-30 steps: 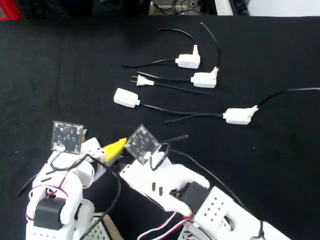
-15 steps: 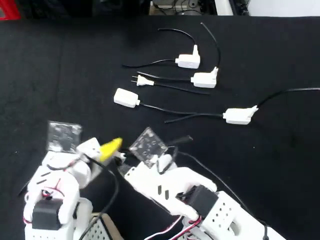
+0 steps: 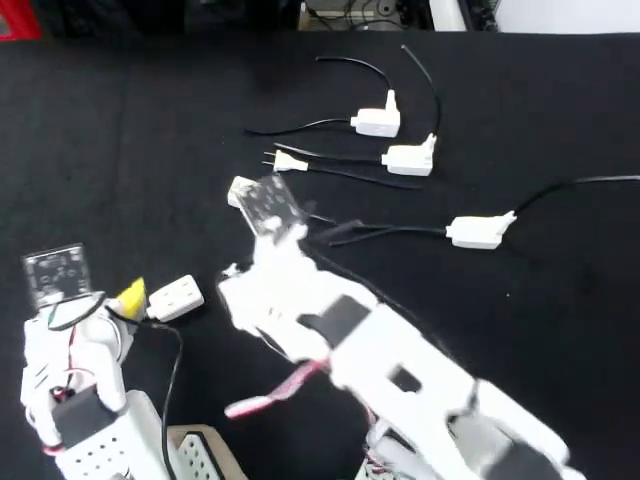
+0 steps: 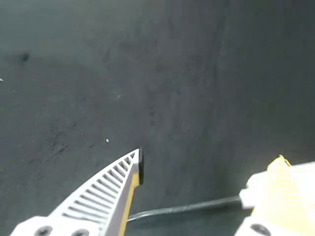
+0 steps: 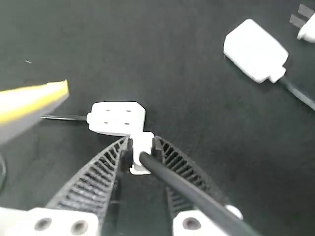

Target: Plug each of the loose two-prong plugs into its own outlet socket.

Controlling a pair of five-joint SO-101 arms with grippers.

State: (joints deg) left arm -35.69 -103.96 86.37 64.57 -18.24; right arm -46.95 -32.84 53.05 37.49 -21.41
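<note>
Right gripper holds a two-prong plug in the air, clear of an outlet socket.
At the left of the black table [image 3: 100,150] is the left gripper [image 4: 209,157], its yellow-edged fingers wide apart and holding nothing, with a thin black cable [image 4: 187,207] on the table below them. Just to its right lies the white outlet socket [image 5: 116,118], slots facing up. The right gripper [image 5: 141,142] is pressed together on the white two-prong plug [image 5: 140,156], which is above the table, apart from the socket; the prongs are not inside. Farther right and back lie a second socket [image 5: 256,49], a loose plug [image 3: 285,162] and three more sockets [image 3: 410,157] with cables.
</note>
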